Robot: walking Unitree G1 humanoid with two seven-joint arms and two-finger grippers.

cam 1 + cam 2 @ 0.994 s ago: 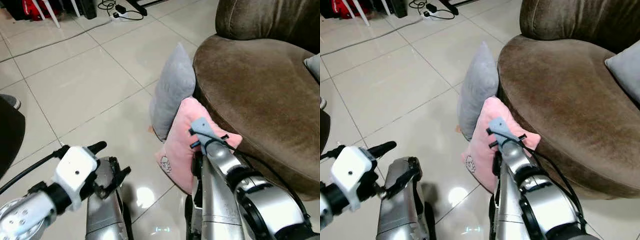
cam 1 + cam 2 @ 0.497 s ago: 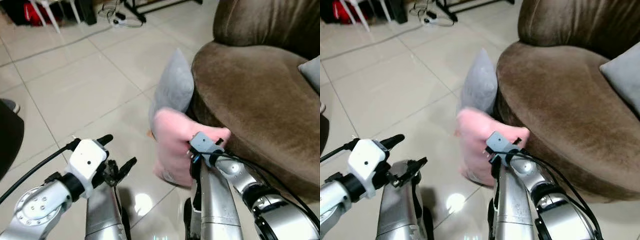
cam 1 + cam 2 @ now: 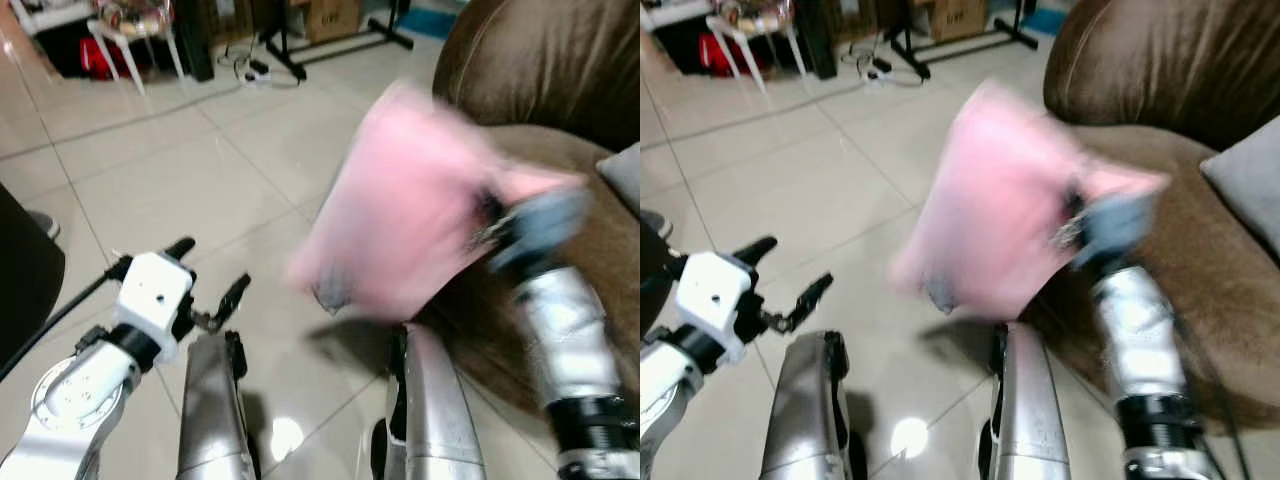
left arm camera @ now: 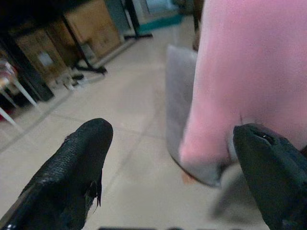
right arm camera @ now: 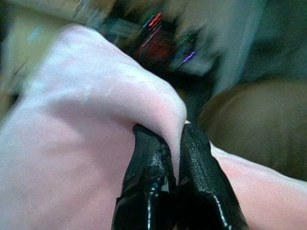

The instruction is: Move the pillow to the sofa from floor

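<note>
A pink pillow (image 3: 400, 210) hangs blurred in the air, off the floor, beside the brown sofa (image 3: 560, 70). My right gripper (image 3: 500, 215) is raised at the sofa's front edge. In the right wrist view its fingers (image 5: 148, 158) are shut on a pinched fold of the pink pillow (image 5: 72, 120). My left gripper (image 3: 212, 268) is low on the left, open and holding nothing. In the left wrist view a grey pillow (image 4: 180, 96) stands on the floor behind the pink pillow (image 4: 249, 72).
A grey cushion (image 3: 625, 170) lies on the sofa seat at the right edge. Cables and a black stand foot (image 3: 300, 60) lie on the tiles at the back, next to a white stool (image 3: 130, 45). A dark object (image 3: 20, 280) sits at the left edge.
My right gripper has swung the pink pillow up off the floor toward the sofa seat. The camera has tilted up. My left gripper stays open.
</note>
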